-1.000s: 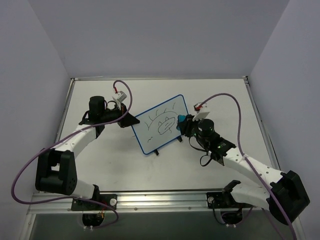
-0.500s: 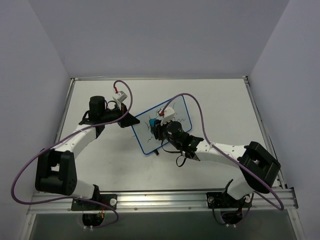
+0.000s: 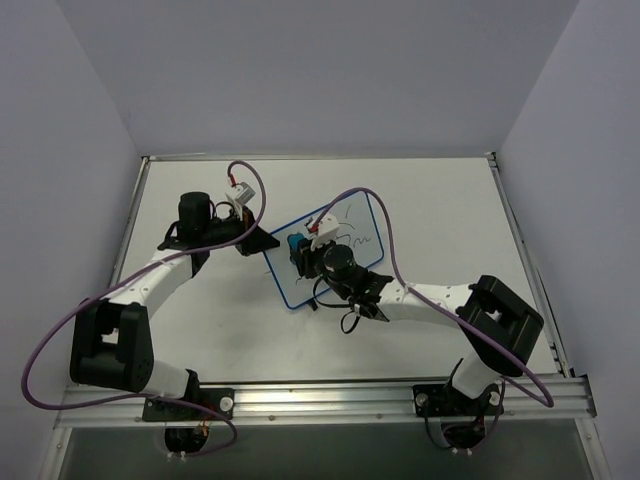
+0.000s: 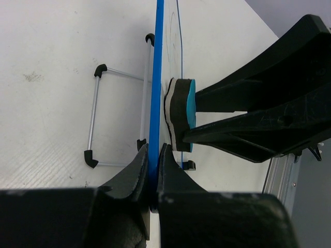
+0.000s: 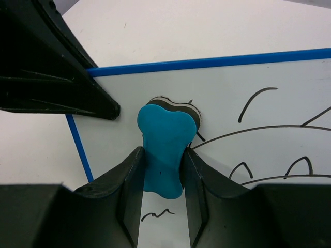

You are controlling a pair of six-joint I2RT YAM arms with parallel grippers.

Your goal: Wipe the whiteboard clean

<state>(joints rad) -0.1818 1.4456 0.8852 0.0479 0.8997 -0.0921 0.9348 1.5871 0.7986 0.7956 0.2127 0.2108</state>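
The whiteboard [image 3: 358,225] stands tilted on the table, blue-framed, with black marker doodles [image 5: 257,96] on its face. My left gripper [image 3: 262,243] is shut on the board's left frame edge; in the left wrist view its jaws [image 4: 153,150] clamp the blue edge [image 4: 159,62]. My right gripper [image 3: 298,250] is shut on a blue eraser [image 5: 164,144] and presses its dark felt side flat against the board's face [image 5: 232,82] near the left end. The eraser also shows edge-on in the left wrist view [image 4: 183,111]. My right arm hides the board's middle in the top view.
The board's wire stand with small black feet [image 4: 93,113] rests on the white table behind the board. Purple cables [image 3: 395,260] loop over both arms. A metal rail [image 3: 320,400] runs along the near table edge. Walls enclose the table on three sides.
My right gripper has swept the eraser leftward across the board, from its right edge to near its left end. The left arm and the board have stayed still.
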